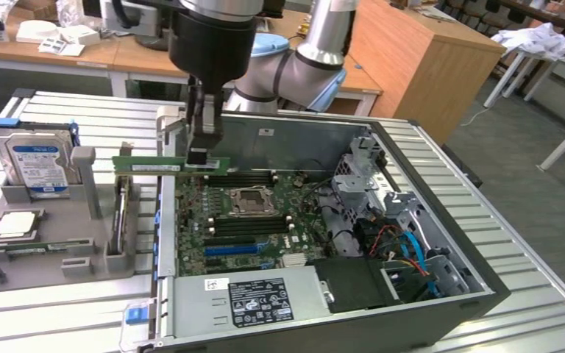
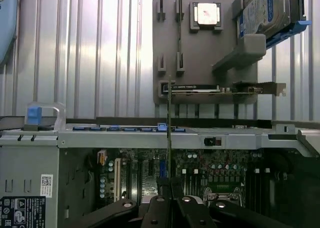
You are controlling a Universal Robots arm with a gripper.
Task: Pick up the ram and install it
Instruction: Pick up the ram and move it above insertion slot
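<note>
The ram [image 1: 155, 166] is a long thin green stick, held level in the air over the open computer case's wall on the exterior view's left. My gripper [image 1: 199, 157] is shut on it near one end and points straight down. Below it lies the motherboard [image 1: 226, 237] with dark memory slots [image 1: 263, 177] beside the processor socket [image 1: 253, 200]. In the wrist view the ram [image 2: 169, 128] appears edge-on as a thin upright line rising from my gripper [image 2: 169, 184], above the case rim and the board.
A grey holder [image 1: 82, 246] stands outside the case on the exterior view's left with a hard drive [image 1: 35, 162] upright and a square silver processor [image 1: 15, 224] flat. Drive cages and cables [image 1: 400, 243] fill the case's right. A power supply [image 1: 253, 301] sits at the front.
</note>
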